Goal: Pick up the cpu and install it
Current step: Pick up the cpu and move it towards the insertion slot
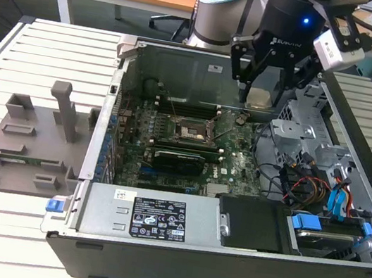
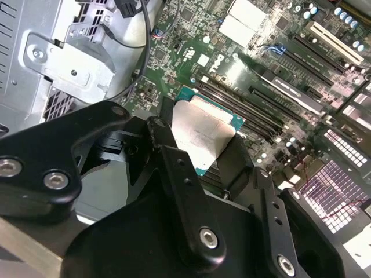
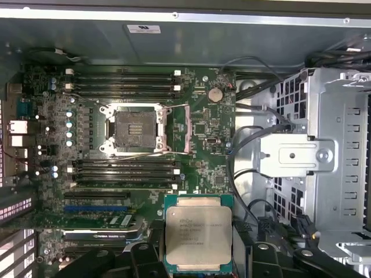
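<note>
Gripper [image 1: 258, 103] hangs over the open computer case [image 1: 172, 265], its fingers [image 2: 239, 162] closed in on opposite edges of the cpu [image 3: 199, 233], which is held flat with its metal top facing the wrist cameras. The cpu is in the air above the motherboard [image 3: 203, 133], off to one side of the bare socket [image 3: 134, 128]. A grey tray [image 1: 27, 148] lies outside the case, at the exterior view's left.

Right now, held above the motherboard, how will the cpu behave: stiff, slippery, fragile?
Probably stiff: the cpu lies flat in the gripper. Its smooth metal top may be slippery. Its thin green rim looks fragile, and it is likely light.
</note>
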